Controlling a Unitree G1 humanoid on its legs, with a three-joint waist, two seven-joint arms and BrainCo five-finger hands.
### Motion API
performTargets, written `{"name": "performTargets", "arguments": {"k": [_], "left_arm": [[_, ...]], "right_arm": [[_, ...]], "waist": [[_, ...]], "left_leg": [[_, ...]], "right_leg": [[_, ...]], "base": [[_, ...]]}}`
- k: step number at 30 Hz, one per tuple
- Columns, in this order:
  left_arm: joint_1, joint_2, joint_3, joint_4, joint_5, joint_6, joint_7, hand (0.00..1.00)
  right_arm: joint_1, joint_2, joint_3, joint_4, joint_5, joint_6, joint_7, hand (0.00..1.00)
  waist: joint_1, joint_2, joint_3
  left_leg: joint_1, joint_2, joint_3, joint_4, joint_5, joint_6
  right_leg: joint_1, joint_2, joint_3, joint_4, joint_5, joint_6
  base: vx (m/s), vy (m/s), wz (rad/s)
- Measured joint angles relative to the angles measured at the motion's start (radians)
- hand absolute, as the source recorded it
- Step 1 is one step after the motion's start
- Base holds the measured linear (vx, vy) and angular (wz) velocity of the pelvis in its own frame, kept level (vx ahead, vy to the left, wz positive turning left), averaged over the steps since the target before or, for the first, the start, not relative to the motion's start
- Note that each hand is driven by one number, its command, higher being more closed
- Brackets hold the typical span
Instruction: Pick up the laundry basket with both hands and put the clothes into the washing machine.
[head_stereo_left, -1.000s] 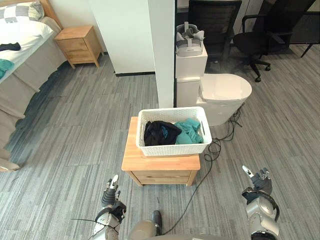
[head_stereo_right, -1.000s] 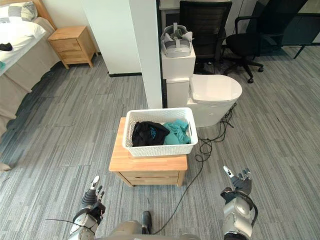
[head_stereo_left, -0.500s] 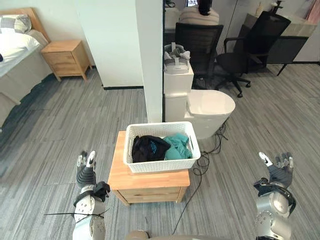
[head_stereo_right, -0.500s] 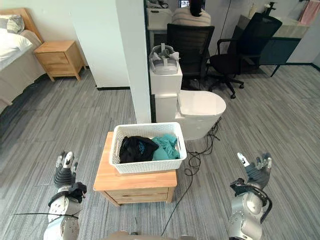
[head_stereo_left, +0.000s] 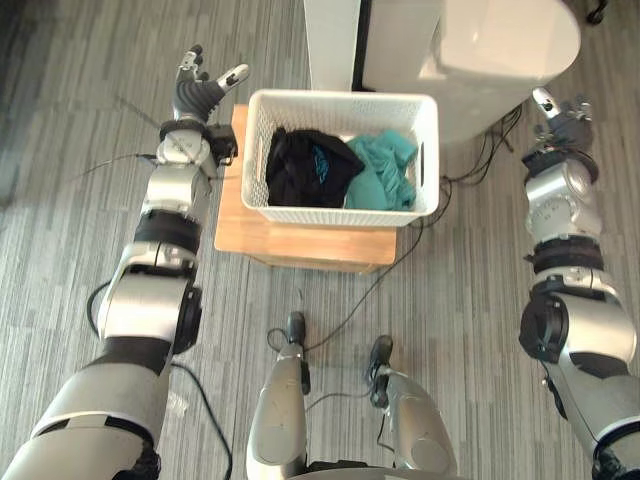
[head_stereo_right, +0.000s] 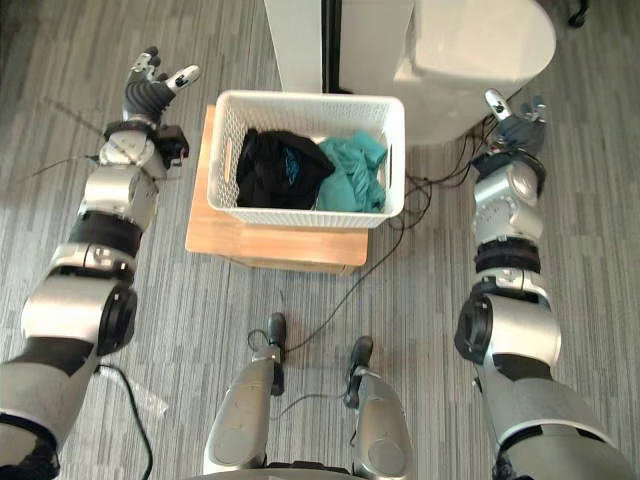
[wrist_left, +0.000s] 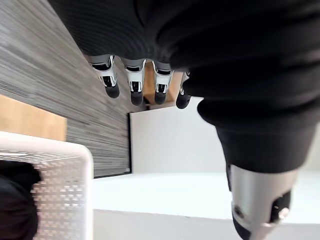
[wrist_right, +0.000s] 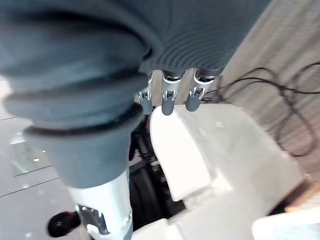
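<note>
A white perforated laundry basket stands on a low wooden table. Inside lie a black garment and a teal garment. My left hand hovers open just off the basket's left end, fingers straight, touching nothing; the basket's corner shows past its fingers. My right hand is raised open off the basket's right end, a gap away, over the floor beside the white toilet. Its fingers point toward the toilet's white lid.
A white pillar rises right behind the basket, with a white toilet next to it. Black cables trail on the grey plank floor to the right of the table.
The view has tilted down and come closer to the basket. Both arms have stretched forward, and the hands now flank the basket's two ends instead of hanging low near the body.
</note>
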Motion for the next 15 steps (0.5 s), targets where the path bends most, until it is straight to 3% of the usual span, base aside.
{"name": "performTargets", "arguments": {"k": [4, 9, 15], "left_arm": [[-0.103, -0.008, 0.01, 0.054, 0.128, 0.038, -0.008, 0.0], [-0.183, -0.01, 0.01, 0.054, 0.248, 0.042, -0.034, 0.0], [-0.21, -0.005, -0.001, 0.098, 0.293, 0.045, -0.095, 0.0]], "right_arm": [[-0.094, 0.033, 0.122, 0.028, 0.084, 0.023, 0.029, 0.0], [-0.148, 0.036, 0.193, 0.028, 0.298, 0.011, 0.065, 0.0], [-0.148, 0.035, 0.237, 0.037, 0.359, 0.01, 0.095, 0.0]], "waist": [[-0.001, 0.0, 0.006], [-0.001, 0.0, 0.042], [-0.002, 0.001, 0.057]], "left_leg": [[-0.084, 0.01, 0.005, 0.004, 0.009, -0.006], [-0.124, 0.019, 0.003, 0.011, 0.009, -0.006], [-0.17, 0.024, 0.013, 0.025, 0.009, -0.007]], "right_leg": [[-0.089, 0.007, 0.004, 0.007, 0.009, -0.009], [-0.122, 0.012, -0.006, 0.006, 0.009, -0.009], [-0.157, 0.012, -0.018, 0.007, 0.009, -0.009]], "base": [[0.01, -0.006, -0.07], [0.02, -0.01, -0.01], [0.04, -0.008, 0.02]]}}
